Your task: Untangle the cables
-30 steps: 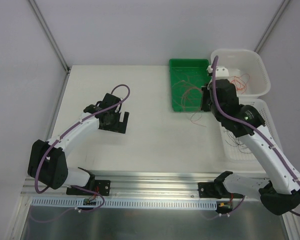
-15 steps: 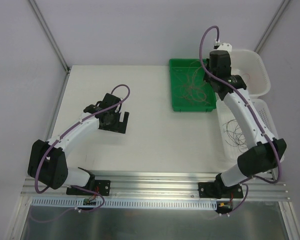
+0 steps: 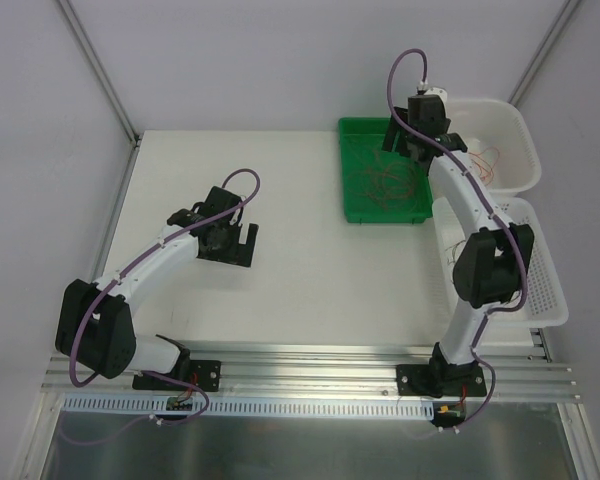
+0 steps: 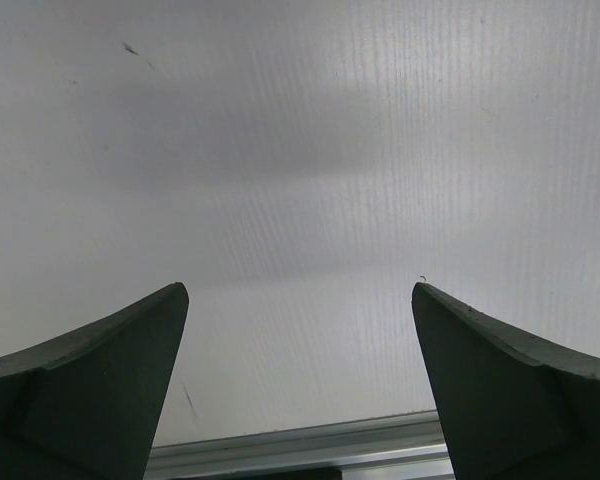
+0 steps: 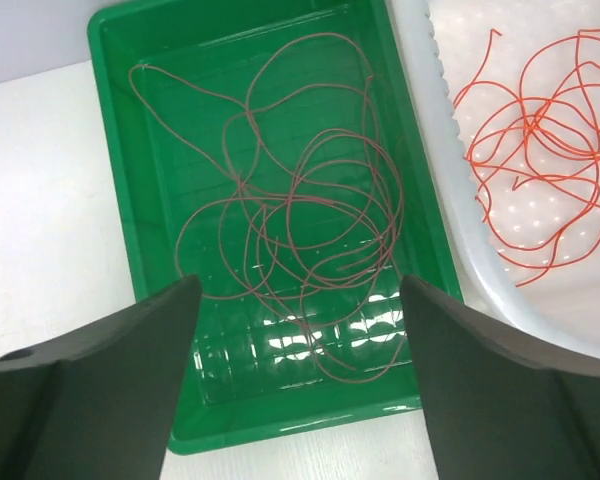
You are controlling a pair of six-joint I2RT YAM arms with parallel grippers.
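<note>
Thin red-brown cables: loosely looped and tangled, lying in green tray.
Orange cables: heaped in loose curls in white basket, just beside the tray.
Right gripper: poised above the tray and its tangle, jaws spread wide, gripping nothing.
Left gripper: well apart from both lots, low over white table, jaws spread wide, empty.
</note>
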